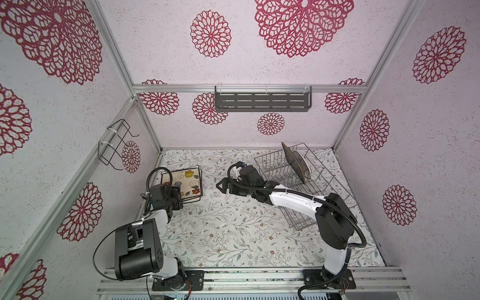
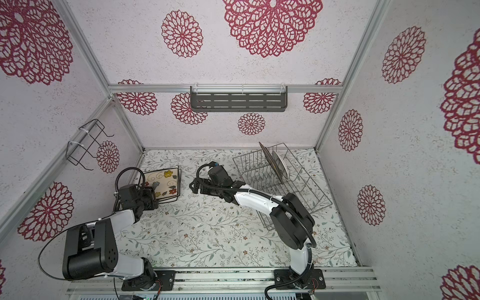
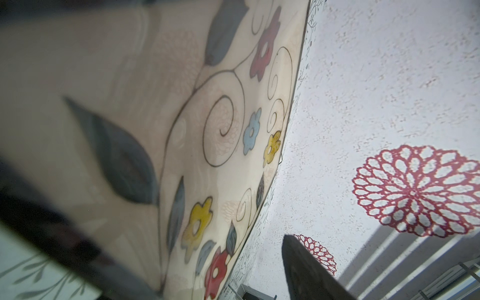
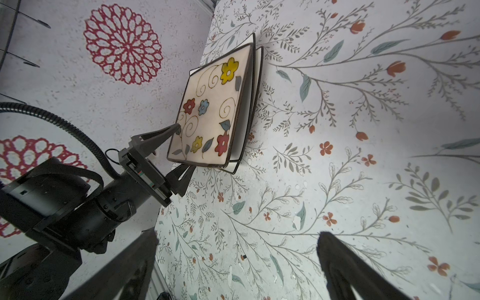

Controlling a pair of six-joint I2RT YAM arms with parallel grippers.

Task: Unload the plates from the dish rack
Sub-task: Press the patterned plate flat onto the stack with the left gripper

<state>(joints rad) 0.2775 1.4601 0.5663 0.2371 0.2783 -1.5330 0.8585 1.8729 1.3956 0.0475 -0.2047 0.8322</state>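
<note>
The cream floral square plate (image 1: 187,181) lies face up on a small stack of white dark-rimmed plates (image 4: 255,78) at the left of both top views, close to the side wall. This looks like the drop-off spot, kept well apart from the dish rack (image 1: 271,161) at the upper right. The left gripper (image 4: 185,148) sits at that plate's near edge with its jaws parted wider than the plate is thick, one finger over the face and the other beside the rim. The plate therefore seems to rest on the stack rather than in a grip. Two plates stand upright between the rack's tines, a black square plate (image 1: 290,160) and a round dark-rimmed plate (image 1: 304,166) leaning against it. The right gripper (image 1: 220,186) hovers over the bare worktop (image 1: 233,233) at centre, jaws spread wide and empty, probably keeping clear of its partner.
</note>
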